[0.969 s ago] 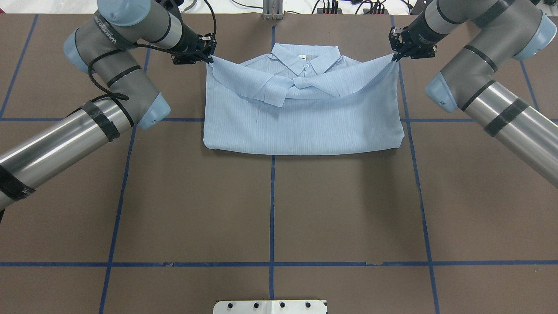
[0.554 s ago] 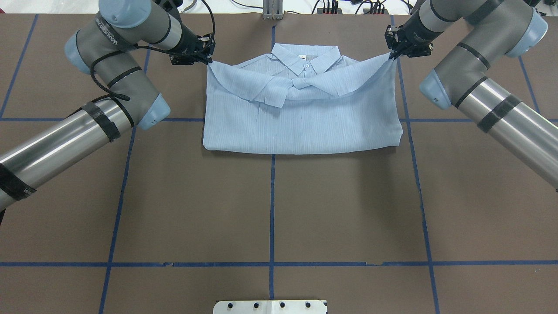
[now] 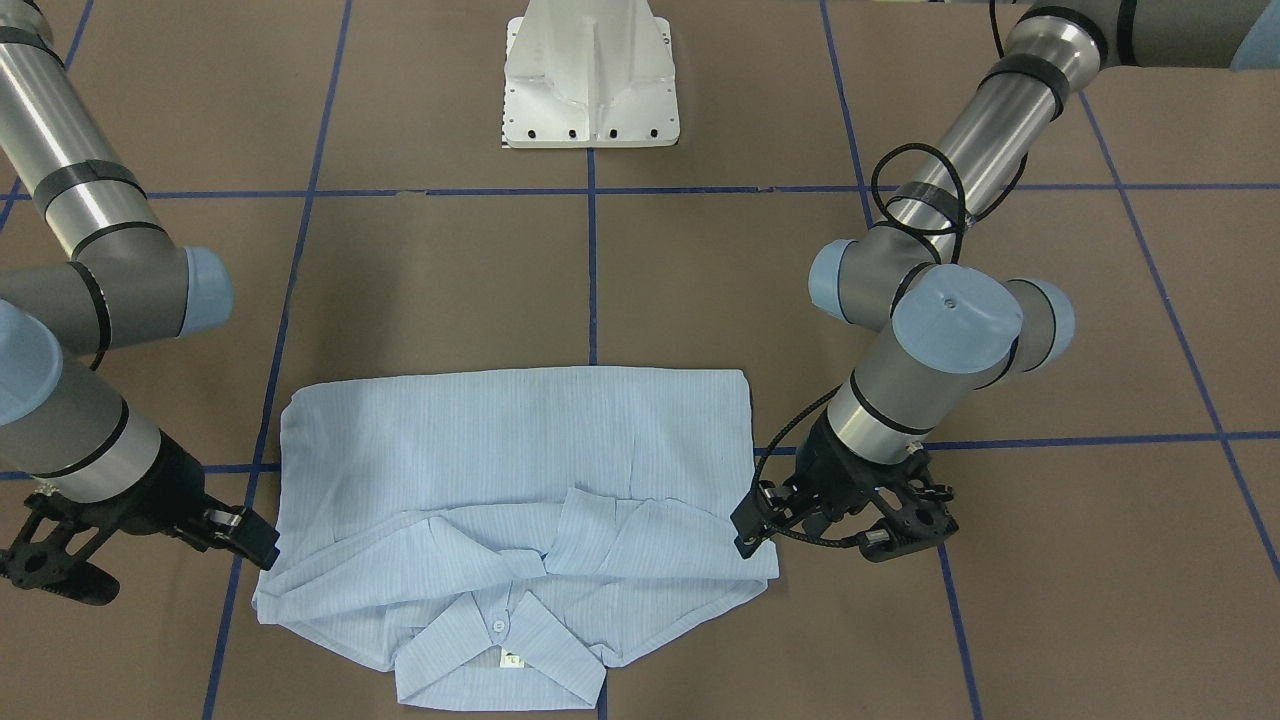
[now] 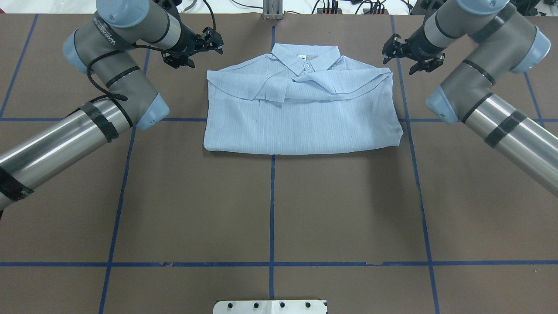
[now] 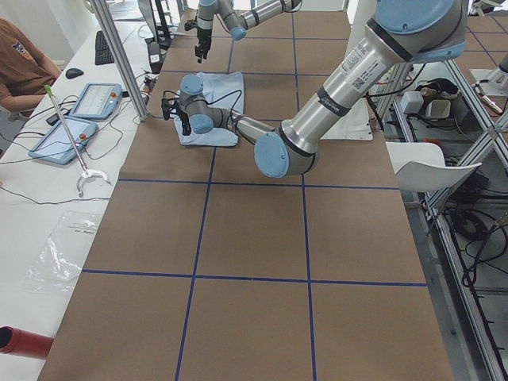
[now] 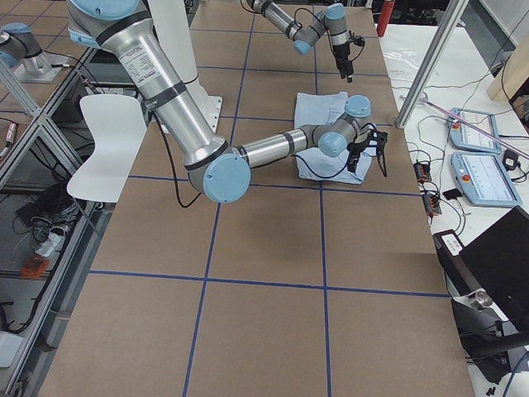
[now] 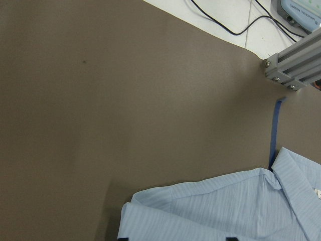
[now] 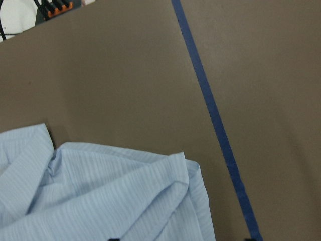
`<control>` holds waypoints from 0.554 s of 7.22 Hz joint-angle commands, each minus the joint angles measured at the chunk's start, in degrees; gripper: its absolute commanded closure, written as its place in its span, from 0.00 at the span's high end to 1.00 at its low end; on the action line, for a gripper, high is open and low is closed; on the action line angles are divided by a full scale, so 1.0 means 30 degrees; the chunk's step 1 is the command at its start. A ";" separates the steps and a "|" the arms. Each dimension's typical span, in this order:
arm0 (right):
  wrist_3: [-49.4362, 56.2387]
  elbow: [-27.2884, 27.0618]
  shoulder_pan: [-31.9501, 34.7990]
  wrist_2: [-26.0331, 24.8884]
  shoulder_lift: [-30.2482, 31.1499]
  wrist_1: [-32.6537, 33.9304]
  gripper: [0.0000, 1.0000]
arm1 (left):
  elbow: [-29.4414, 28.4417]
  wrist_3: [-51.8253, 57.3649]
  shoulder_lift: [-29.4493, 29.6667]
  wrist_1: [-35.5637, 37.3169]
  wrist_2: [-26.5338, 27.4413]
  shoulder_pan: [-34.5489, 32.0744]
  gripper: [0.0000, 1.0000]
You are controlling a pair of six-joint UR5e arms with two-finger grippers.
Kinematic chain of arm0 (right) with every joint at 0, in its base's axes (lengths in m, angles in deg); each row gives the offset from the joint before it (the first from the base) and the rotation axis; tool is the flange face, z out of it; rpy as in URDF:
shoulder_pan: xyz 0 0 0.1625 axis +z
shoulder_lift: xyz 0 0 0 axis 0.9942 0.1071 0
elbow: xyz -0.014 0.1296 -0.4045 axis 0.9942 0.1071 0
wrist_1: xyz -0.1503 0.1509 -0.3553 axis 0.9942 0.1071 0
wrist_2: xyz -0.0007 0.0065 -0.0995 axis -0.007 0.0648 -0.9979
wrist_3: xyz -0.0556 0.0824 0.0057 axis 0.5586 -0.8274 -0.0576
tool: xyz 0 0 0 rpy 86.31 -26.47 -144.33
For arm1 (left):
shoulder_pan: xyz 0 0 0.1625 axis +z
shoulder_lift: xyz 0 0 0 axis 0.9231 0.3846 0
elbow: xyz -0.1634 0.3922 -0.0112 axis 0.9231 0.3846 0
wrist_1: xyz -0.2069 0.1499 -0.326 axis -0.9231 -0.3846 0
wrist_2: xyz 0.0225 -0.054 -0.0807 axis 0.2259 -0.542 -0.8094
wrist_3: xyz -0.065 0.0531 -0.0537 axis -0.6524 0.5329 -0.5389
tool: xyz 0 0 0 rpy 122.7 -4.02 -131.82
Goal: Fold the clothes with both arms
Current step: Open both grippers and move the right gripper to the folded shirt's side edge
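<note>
Brown table [image 4: 174, 196] is carrying shirt [image 4: 301, 126], halved w/ sleeves [image 4: 279, 89] crossing (collar [image 4: 290, 59] at 12 o'clock); L gripper [image 4: 217, 43], R gripper [image 4: 394, 54] hovering agape, empty; side folds prob. remaining.

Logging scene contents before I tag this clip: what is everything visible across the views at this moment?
thin striped button-up shirt: one, light blue, folded flat at the table's far centre, collar away from the robot
table mat: one, brown, under everything
tape grid lines: several, blue, across the mat
metal pedestal: one, white, at the robot's base
handheld tablets: two, grey with blue screens, on the white side bench
moulded chair: one, white, beside the table
seated person: one, brown top, at the bench
tubular robot arms: two, silver-grey with light-blue caps, left, right
two-finger grippers: two, black, left, right, both open, beside the shirt's far corners
</note>
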 commanded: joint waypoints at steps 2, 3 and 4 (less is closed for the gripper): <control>-0.0122 -0.4710 -0.2202 -0.0002 0.4828 -0.0835 1.00 | 0.1224 0.0000 -0.0817 0.0180 0.0000 -0.0026 1.00; -0.0122 -0.5564 -0.2296 0.0287 0.5424 -0.0778 1.00 | 0.1224 0.0000 -0.0789 0.0180 0.0001 -0.0026 1.00; -0.0122 -0.5776 -0.2790 0.0261 0.5894 -0.0806 1.00 | 0.1224 0.0000 -0.0817 0.0006 0.0001 -0.0026 1.00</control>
